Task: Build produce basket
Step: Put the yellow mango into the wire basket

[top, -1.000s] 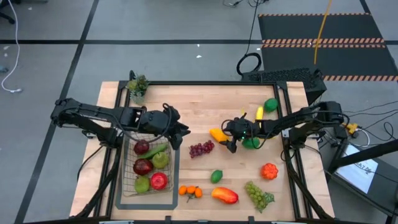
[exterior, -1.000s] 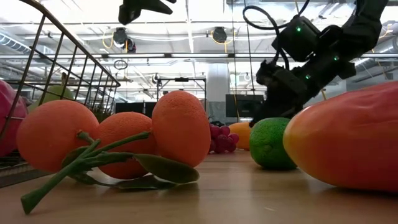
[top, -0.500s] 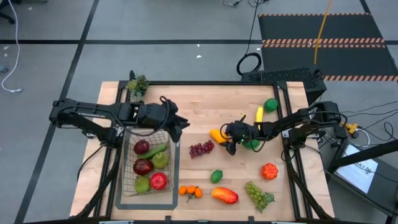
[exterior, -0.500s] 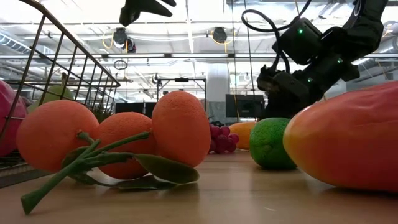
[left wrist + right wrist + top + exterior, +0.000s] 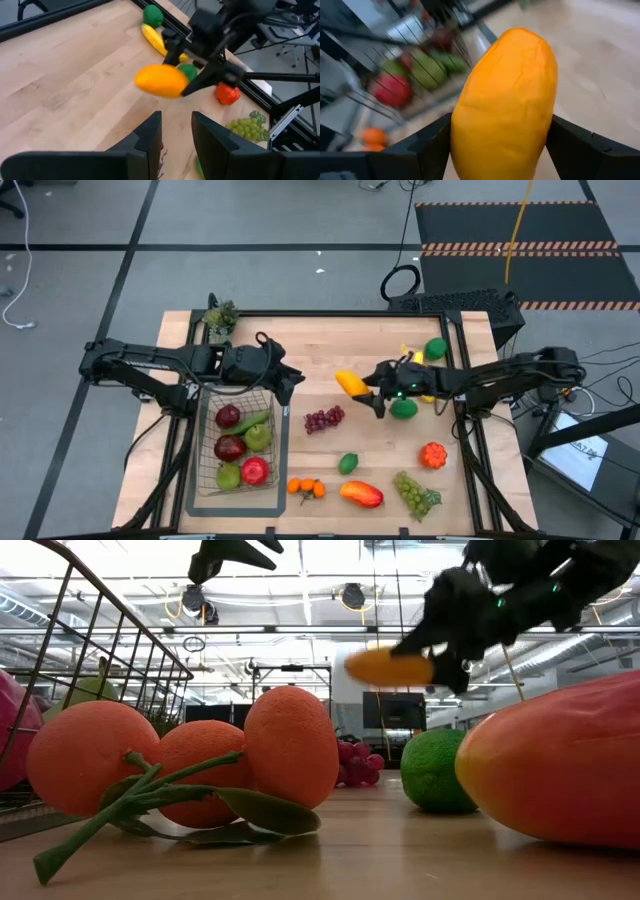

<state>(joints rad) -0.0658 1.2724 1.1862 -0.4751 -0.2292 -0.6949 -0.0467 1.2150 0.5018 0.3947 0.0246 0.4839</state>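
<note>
Item: yellow mango point(image 5: 350, 383), clamped between the fingers of my right gripper point(image 5: 366, 385) and carried clear of the table point(image 5: 330, 340); its long axis runs along the fingers. Destination: basket point(image 5: 275, 448), lying well beyond the mango on the side away from my right wrist. Left gripper point(image 5: 287, 379), fingers narrow and empty, hangs at the basket's far rim, nearer to it than my right.

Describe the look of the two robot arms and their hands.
Both arms are dark, slim and jointed, with black cables looping along them. The left hand ends in two flat, dark, blocky fingers. The right hand is equally dark, with small green lights glowing on its wrist and broad, angular black fingers.
</note>
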